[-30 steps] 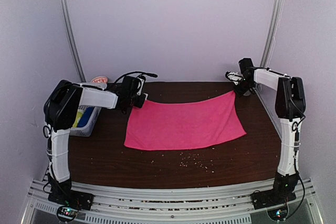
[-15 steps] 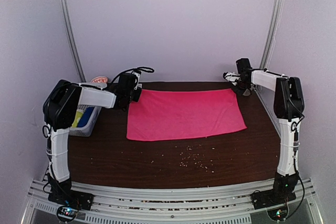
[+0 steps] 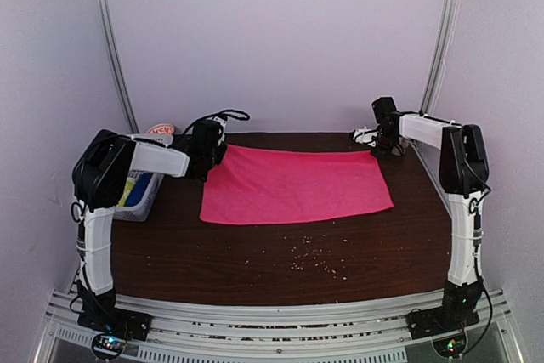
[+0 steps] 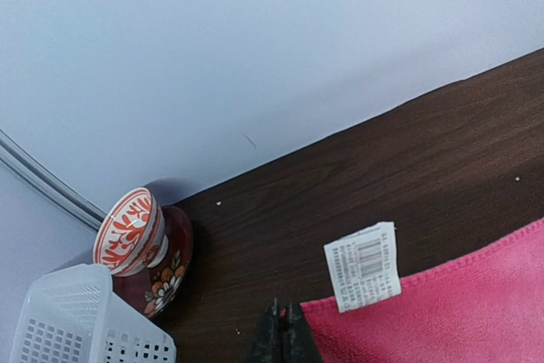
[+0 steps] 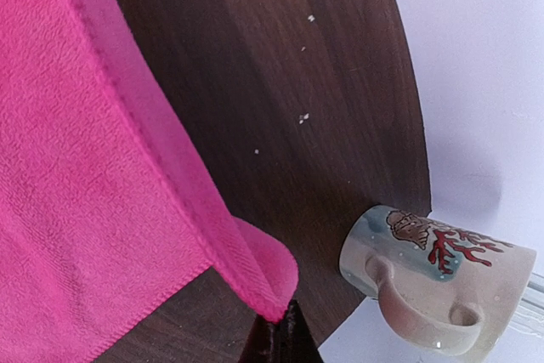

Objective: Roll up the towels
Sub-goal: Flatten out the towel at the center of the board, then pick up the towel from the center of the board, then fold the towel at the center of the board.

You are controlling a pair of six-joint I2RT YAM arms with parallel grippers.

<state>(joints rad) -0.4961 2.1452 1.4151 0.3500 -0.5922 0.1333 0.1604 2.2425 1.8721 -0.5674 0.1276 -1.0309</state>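
Top view: you're looking at the pink towel point(image 3: 297, 186) spread out at mid-frame with its far edge held up off the table point(image 3: 255, 252), plain bright pink, long axis running left-right across the frame. The left gripper point(image 3: 211, 145) is sitting at its upper-left corner and the right gripper point(image 3: 378, 137) at its upper-right corner. The basket point(image 3: 140, 197) is sitting at the left, and crumbs point(image 3: 314, 261) are lying below the towel.

Left wrist: the left gripper point(image 4: 283, 320) is showing closed at bottom centre, with the towel point(image 4: 450, 312) corner running into it. A white barcode label point(image 4: 363, 266) is hanging off that edge. A patterned cup point(image 4: 132, 231) is standing at lower left.

Right wrist: the right gripper point(image 5: 280, 329) is pinching the curled towel point(image 5: 93, 176) corner, jaws shut. A mug point(image 5: 433, 286) is standing at lower right.
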